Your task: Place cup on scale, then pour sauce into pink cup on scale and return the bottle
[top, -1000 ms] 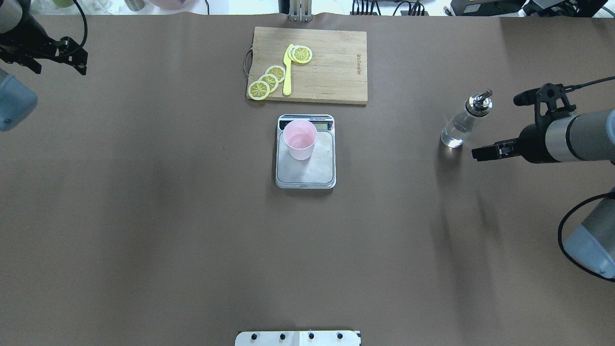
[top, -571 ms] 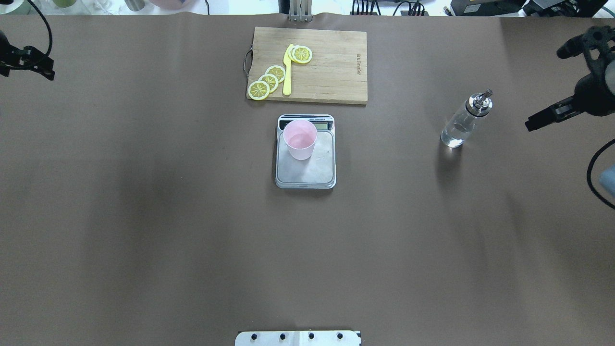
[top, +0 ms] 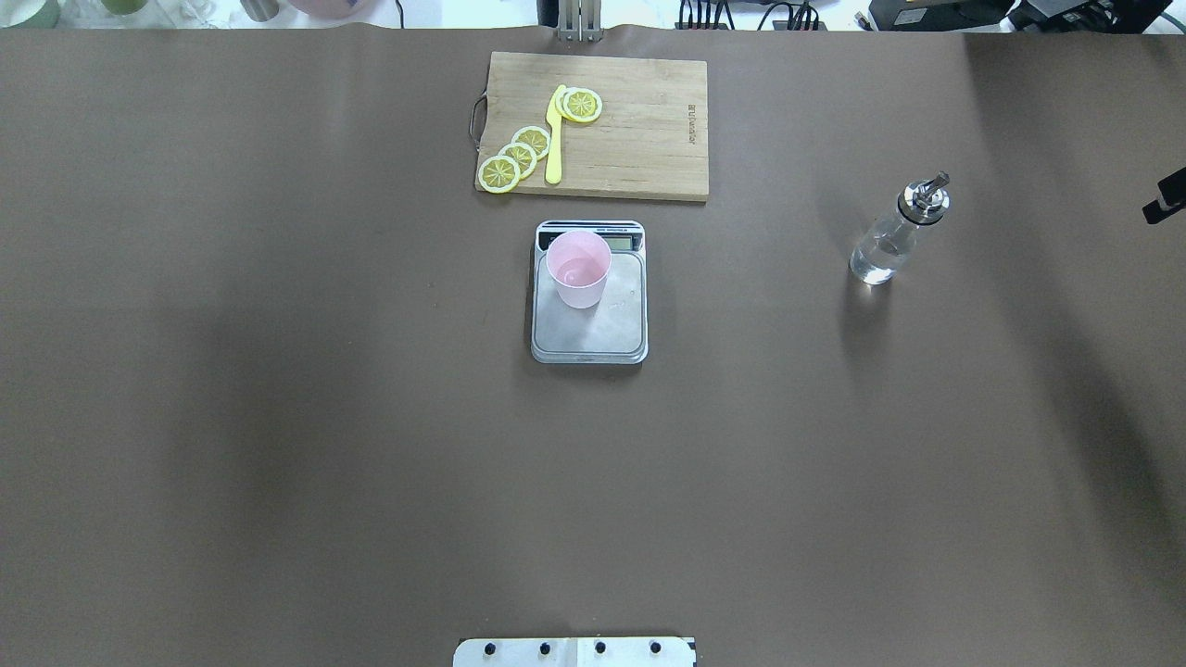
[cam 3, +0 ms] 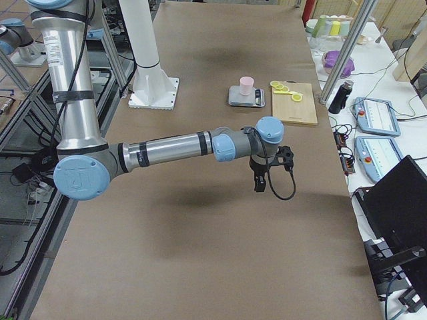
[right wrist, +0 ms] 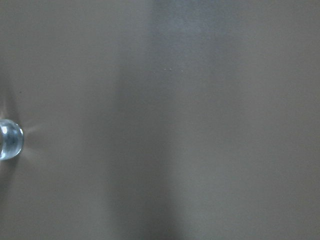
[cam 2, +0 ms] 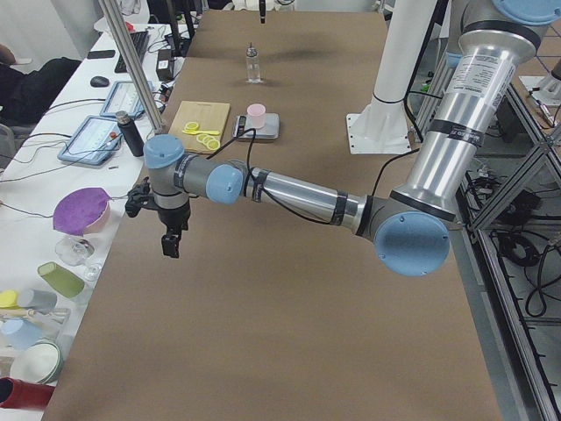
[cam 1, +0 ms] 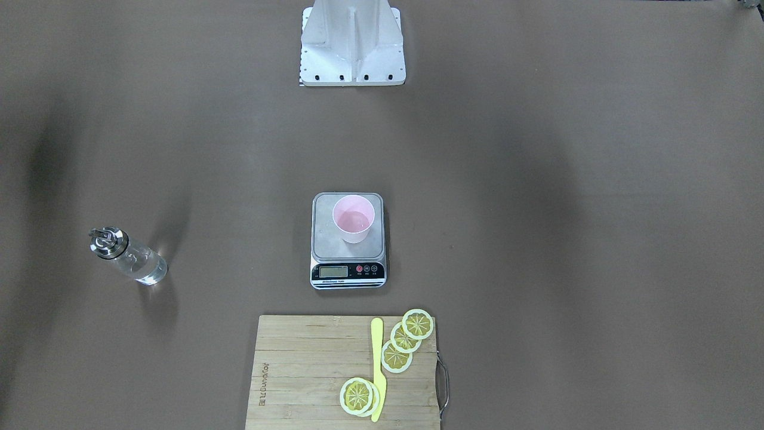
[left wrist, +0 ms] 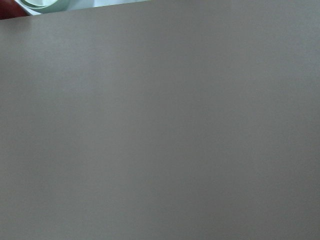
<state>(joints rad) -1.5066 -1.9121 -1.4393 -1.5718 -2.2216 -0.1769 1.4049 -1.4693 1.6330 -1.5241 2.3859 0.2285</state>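
Observation:
The pale pink cup (top: 578, 269) stands upright on the far part of the steel scale (top: 593, 326), which is also in the front view (cam 1: 325, 239). The clear glass bottle (top: 888, 248) with its silver spout stands alone on the table to the right; it also shows in the front view (cam 1: 136, 261) and the right wrist view (right wrist: 10, 139). Only a black tip of my right gripper (top: 1166, 199) shows at the overhead view's right edge, well clear of the bottle. My left gripper (cam 2: 171, 244) hangs over the table's left end. I cannot tell whether either is open.
A wooden cutting board (top: 639, 130) with lemon slices (top: 519, 156) and a yellow knife (top: 554, 139) lies just behind the scale. The robot's base plate (cam 1: 352, 54) sits at the near edge. Cups and bowls (cam 2: 81, 210) stand on a side table by the left end.
Both arms have swung outward. The right gripper moved from beside the bottle to the overhead view's right edge, and the left gripper left that view. Cup, scale and bottle have not moved.

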